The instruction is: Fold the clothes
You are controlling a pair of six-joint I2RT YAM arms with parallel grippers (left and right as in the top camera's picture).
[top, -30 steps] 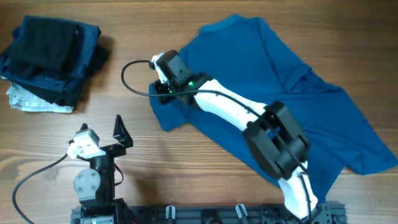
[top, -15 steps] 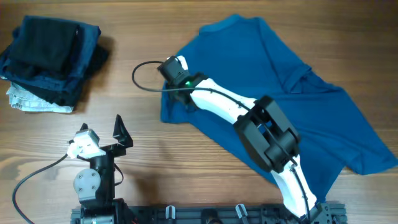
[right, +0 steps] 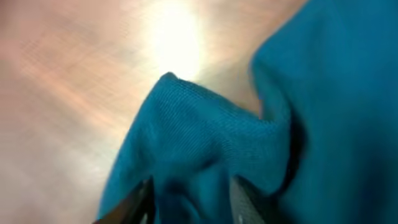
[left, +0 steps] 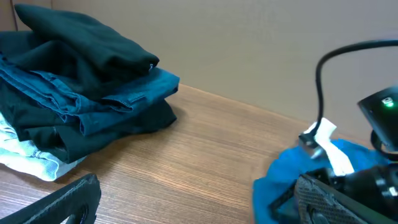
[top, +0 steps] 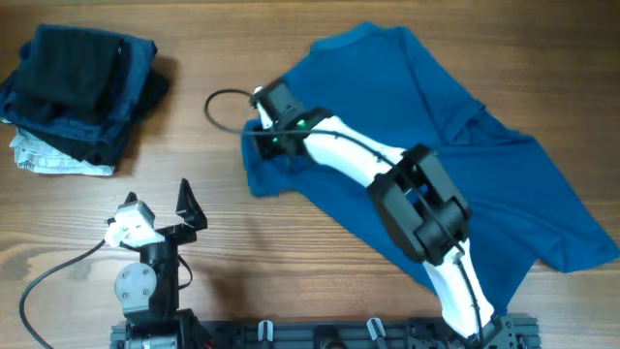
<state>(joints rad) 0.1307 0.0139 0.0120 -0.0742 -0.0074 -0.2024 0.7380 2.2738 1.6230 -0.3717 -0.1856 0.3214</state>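
Overhead, right arm [top: 354, 160] reaches across the T-shirt [top: 465, 174], its gripper [top: 262, 143] straddling a fold [right: 205, 124], grip unclear.

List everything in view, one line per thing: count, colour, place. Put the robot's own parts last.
T-shirt: 1, mid-blue, spread over the right half of the table, left edge bunched up.
folded garments: one stack, dark navy and black, far left corner; exact number unclear.
patterned cloth: 1, whitish-grey, at the bottom of that stack, poking out at its near edge.
table: 1, light brown wood, under everything.
cable: 1, black, looping off the right arm's wrist.
left end effector: 1, black and white, near left, open, holding nothing.
right end effector: 1, black, at the T-shirt's bunched left edge, fabric between its fingers; grip unclear.
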